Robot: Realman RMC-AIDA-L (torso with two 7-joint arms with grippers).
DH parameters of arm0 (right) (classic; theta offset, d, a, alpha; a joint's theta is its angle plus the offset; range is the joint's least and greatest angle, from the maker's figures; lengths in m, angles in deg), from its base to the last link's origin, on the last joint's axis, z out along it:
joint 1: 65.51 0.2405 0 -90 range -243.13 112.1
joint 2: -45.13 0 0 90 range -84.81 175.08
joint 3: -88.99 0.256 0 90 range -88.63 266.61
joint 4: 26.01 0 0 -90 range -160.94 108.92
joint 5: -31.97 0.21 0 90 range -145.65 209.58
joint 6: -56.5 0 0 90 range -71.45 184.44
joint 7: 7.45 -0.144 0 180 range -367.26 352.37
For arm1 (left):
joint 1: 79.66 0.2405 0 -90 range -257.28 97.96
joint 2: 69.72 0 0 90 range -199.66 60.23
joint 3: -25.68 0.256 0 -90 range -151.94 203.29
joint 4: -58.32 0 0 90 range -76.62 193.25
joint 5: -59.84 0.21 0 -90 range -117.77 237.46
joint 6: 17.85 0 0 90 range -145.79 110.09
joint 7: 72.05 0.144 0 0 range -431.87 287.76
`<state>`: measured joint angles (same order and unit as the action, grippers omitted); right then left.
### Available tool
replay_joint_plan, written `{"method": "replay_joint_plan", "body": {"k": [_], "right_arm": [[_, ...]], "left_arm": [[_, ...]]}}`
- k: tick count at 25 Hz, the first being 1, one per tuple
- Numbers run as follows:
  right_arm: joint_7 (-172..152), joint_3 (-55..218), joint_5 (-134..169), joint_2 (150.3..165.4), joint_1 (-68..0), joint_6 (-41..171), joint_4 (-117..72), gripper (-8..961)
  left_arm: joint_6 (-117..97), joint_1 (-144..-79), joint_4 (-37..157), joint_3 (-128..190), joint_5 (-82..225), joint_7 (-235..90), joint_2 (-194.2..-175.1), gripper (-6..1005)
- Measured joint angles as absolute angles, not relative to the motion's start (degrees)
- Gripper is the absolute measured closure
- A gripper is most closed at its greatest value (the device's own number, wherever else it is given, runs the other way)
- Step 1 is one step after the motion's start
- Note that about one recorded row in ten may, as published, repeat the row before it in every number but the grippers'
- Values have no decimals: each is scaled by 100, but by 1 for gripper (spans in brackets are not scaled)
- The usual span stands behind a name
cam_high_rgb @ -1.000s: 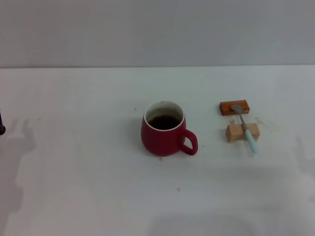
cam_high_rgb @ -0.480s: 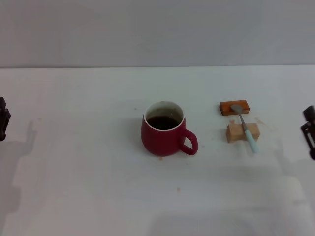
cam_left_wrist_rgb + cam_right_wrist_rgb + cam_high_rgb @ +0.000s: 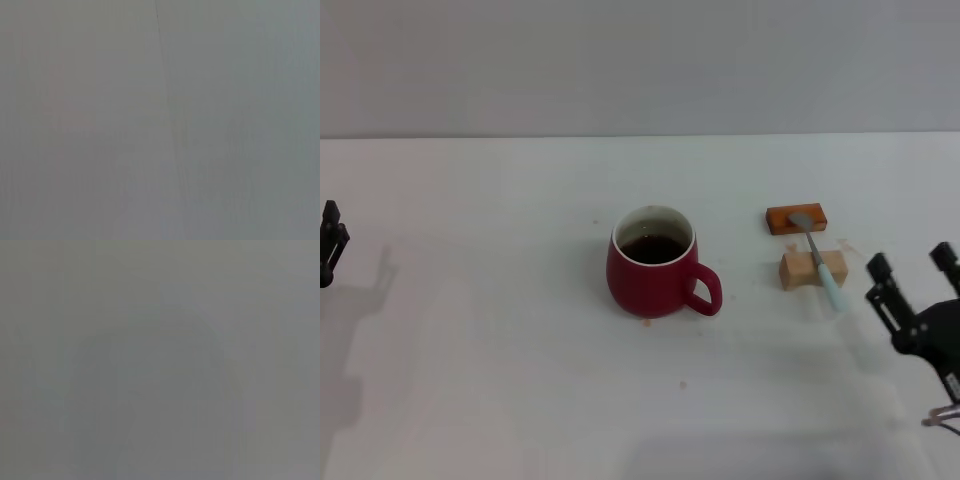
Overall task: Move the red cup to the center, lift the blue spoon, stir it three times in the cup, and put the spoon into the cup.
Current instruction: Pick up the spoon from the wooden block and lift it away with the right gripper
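The red cup (image 3: 655, 265) stands near the middle of the white table (image 3: 500, 330), its handle toward the front right, with dark liquid inside. The blue spoon (image 3: 819, 260) lies to its right, its grey bowl on a small orange-brown block (image 3: 796, 217) and its neck across a pale wooden block (image 3: 812, 269). My right gripper (image 3: 912, 272) is open and empty, to the right of the spoon's handle end. My left gripper (image 3: 328, 245) shows only partly at the far left edge. Both wrist views show only blank grey.
Small brown stains dot the table in front of the cup (image 3: 646, 323) and nearer the front edge (image 3: 682, 384). A grey wall (image 3: 640, 60) stands behind the table.
My right gripper has come in from the right edge toward the spoon, forward and to the left. My left gripper has shifted slightly at the left edge. Cup and spoon have not moved.
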<state>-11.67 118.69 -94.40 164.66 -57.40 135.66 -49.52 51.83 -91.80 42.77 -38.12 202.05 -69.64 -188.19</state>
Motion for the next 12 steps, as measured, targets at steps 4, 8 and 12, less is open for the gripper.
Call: {"method": "replay_joint_plan", "body": {"k": [4,8,12], "right_arm": [[-1167,11594,-9427,16483,-5653,13445,-4815,194],[-1187,11591,-9404,16483,-5632,13336,-4817,193],[-1198,11613,-9311,16483,-5633,13248,-4813,193]], "left_arm": [[5165,-9195,4277,-3809,20204,-6966,-18819,165],[5152,-9209,4295,-3809,20205,-6968,-18819,165],[5149,-9218,4326,-3809,20204,-6968,-18819,165]]}}
